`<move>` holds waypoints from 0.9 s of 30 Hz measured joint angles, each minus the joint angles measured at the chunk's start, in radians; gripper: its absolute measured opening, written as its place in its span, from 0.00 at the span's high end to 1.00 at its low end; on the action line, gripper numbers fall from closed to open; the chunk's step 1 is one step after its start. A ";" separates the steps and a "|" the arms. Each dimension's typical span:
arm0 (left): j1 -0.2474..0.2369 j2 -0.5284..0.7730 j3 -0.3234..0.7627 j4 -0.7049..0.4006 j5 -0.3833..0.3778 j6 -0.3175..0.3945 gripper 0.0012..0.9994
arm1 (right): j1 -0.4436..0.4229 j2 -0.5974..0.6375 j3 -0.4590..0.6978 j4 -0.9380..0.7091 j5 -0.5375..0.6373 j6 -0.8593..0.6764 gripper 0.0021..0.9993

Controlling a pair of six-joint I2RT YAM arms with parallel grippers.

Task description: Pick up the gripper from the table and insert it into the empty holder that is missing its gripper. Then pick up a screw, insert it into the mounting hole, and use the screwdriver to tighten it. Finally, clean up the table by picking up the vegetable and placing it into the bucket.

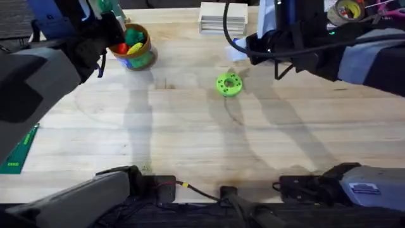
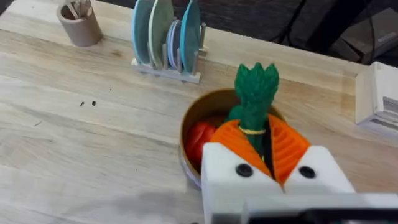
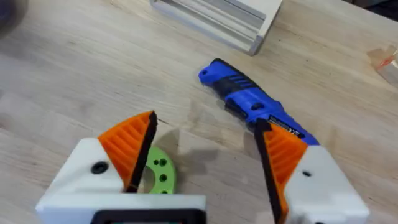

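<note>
Left gripper (image 2: 264,146): jaws closed on the vegetable (image 2: 255,99), held upright directly above the bucket (image 2: 194,121), which holds red and yellow items. Right gripper (image 3: 205,149): jaws wide apart, holding nothing, over the screwdriver (image 3: 252,99) lying flat on the desk (image 1: 190,139), green disc (image 1: 228,83) just beside. Desk is pale wood; a plate rack (image 2: 168,40) and tan cup (image 2: 79,23) stand near its far edge.

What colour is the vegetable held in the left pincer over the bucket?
Dark green, clearest in the left wrist view: vegetable, left pincer, bucket.
</note>
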 joint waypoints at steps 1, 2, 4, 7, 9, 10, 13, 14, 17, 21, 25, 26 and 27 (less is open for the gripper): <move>0.000 0.006 0.000 0.005 0.000 -0.004 0.98 | 0.000 0.000 0.000 0.000 0.000 0.000 0.01; 0.000 0.010 0.000 0.007 0.000 -0.007 0.98 | 0.000 0.000 0.000 0.000 0.000 0.000 0.01; 0.000 0.016 0.000 0.006 0.000 -0.011 0.96 | 0.000 0.000 0.000 0.000 0.000 0.000 0.01; 0.002 0.029 0.000 0.007 0.000 -0.015 0.82 | 0.000 0.000 0.000 0.000 0.000 0.000 0.01; 0.004 0.039 0.000 0.007 0.000 -0.017 0.69 | 0.000 0.000 0.000 0.000 0.000 0.000 0.01; 0.005 0.041 0.000 0.007 0.000 -0.018 0.58 | 0.000 0.000 0.000 0.000 0.000 0.000 0.01; 0.005 0.045 0.000 0.008 0.000 -0.021 0.13 | 0.000 0.000 0.000 0.000 0.000 0.000 0.01; 0.005 0.045 0.000 0.009 0.000 -0.025 0.04 | 0.000 0.000 0.000 0.000 0.000 0.000 0.01; 0.005 0.043 0.000 0.003 0.000 -0.025 0.01 | 0.000 0.000 0.000 0.000 0.000 0.000 0.01; 0.005 0.005 0.000 -0.027 0.000 -0.009 0.01 | 0.000 0.000 0.000 0.001 0.000 0.000 0.01; 0.005 -0.118 0.000 -0.092 0.000 0.044 0.01 | 0.000 0.000 0.000 0.003 0.000 0.000 0.01; 0.005 -0.163 0.000 -0.121 0.000 0.063 0.01 | 0.000 0.000 0.000 0.003 0.000 0.000 0.01; 0.005 -0.206 0.000 -0.150 0.001 0.082 0.01 | 0.000 -0.001 0.000 0.002 0.000 0.000 0.01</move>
